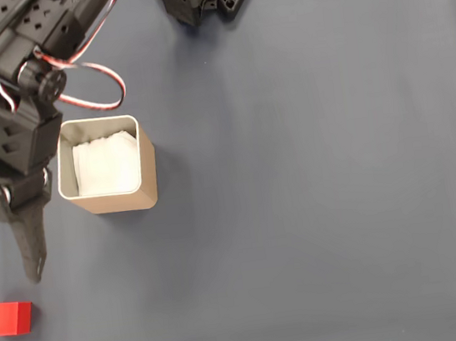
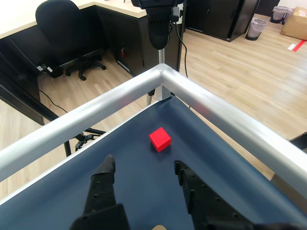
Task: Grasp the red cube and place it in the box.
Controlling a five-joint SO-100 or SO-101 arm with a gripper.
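Red against slate blue: the red cube (image 1: 9, 319) sits alone at the lower left of the fixed view, close to the frame's left edge, nothing touching it; the hand (image 1: 8, 254) hangs above it in the picture, fingers spread and empty, its tips pointing down the frame toward the cube but apart from it; so this looks like the approach, the grasp not yet made. From the wrist view the same story; the two dark fingers (image 2: 103, 184) frame the lower part of the picture, released, with the cube (image 2: 159, 139) ahead of them and nearer the right finger's line than the left. The next move, as I judge it, calls for a reach forward and a drop so the cube lands between the jaws, with a small shift toward the cube's side to centre it; the cube stands turned a little relative to the fingers, so a wrist twist may help. The box (image 1: 150, 168) waits at the upper left of the fixed view, just right of the arm, tan walls, white paper inside, nothing else in it. Underfoot, a matte dark blue worktop (image 1: 329, 174); its corner carries a silver metal rail (image 2: 211, 103); beyond lie a pale wood floor (image 2: 230, 57), a black office chair (image 2: 62, 21) and dark cabinets (image 2: 220, 17).
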